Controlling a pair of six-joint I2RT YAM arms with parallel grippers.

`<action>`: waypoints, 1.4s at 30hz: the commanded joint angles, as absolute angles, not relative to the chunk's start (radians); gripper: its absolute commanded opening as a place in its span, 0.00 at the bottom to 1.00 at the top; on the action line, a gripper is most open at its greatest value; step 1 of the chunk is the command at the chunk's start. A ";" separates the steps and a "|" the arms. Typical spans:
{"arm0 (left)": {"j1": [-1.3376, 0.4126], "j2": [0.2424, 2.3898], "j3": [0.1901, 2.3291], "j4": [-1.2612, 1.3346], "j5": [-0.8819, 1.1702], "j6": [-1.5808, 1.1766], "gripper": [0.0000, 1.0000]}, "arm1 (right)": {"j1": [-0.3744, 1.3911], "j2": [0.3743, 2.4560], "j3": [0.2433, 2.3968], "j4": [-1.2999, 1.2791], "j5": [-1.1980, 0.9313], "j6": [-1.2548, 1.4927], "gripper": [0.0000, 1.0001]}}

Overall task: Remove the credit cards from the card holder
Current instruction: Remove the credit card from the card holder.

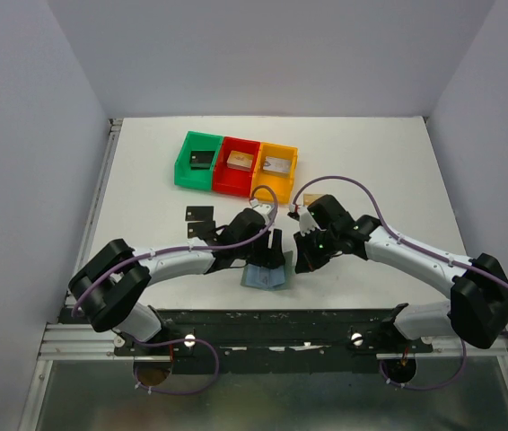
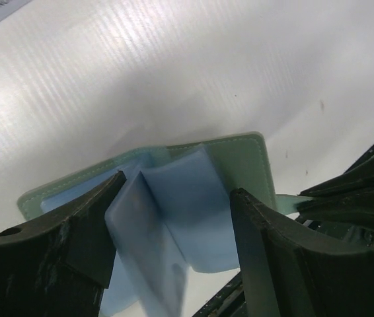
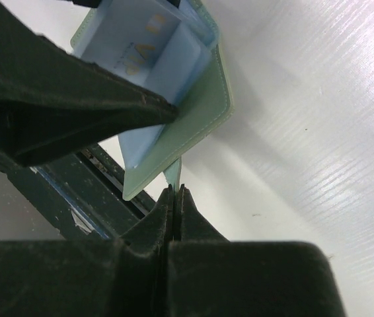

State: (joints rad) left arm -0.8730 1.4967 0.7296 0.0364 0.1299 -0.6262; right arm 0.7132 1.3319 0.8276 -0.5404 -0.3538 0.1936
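Three open plastic bins stand side by side, touching, in a row at the far middle of the white table (image 1: 398, 162): a green bin (image 1: 185, 176) on the left, a red bin (image 1: 232, 187) in the middle and an orange bin (image 1: 270, 189) on the right. The green one holds a chunky black piece (image 1: 202, 159), the red one a tan piece (image 1: 239, 161) and the orange one a silvery piece (image 1: 277, 164). Plain grey walls (image 1: 21, 135) close in the table on three sides, and a black mounting rail (image 1: 272, 325) runs along its near edge.

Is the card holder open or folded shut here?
Open. The card holder lies spread, pale blue inner pockets exposed, straddled by the open left gripper; the right gripper pinches its tab.
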 commanded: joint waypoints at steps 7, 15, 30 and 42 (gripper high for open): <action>-0.874 1.436 0.724 -0.051 0.009 -0.615 0.75 | 0.704 1.327 0.828 -0.534 -0.367 0.176 0.00; -0.876 1.450 0.726 -0.045 0.017 -0.606 0.75 | 0.699 1.325 0.810 -0.520 -0.351 0.190 0.00; -0.916 1.512 0.778 -0.054 0.048 -0.584 0.73 | 0.678 1.302 0.692 -0.405 -0.324 0.348 0.00; -0.937 1.558 0.824 -0.069 0.052 -0.572 0.73 | 0.673 1.230 0.650 -0.406 -0.232 0.425 0.24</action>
State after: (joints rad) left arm -0.9272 1.5368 0.7967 -0.0498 0.0418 -0.5900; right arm 0.6792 1.2602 0.6662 -0.4187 -0.2878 0.3943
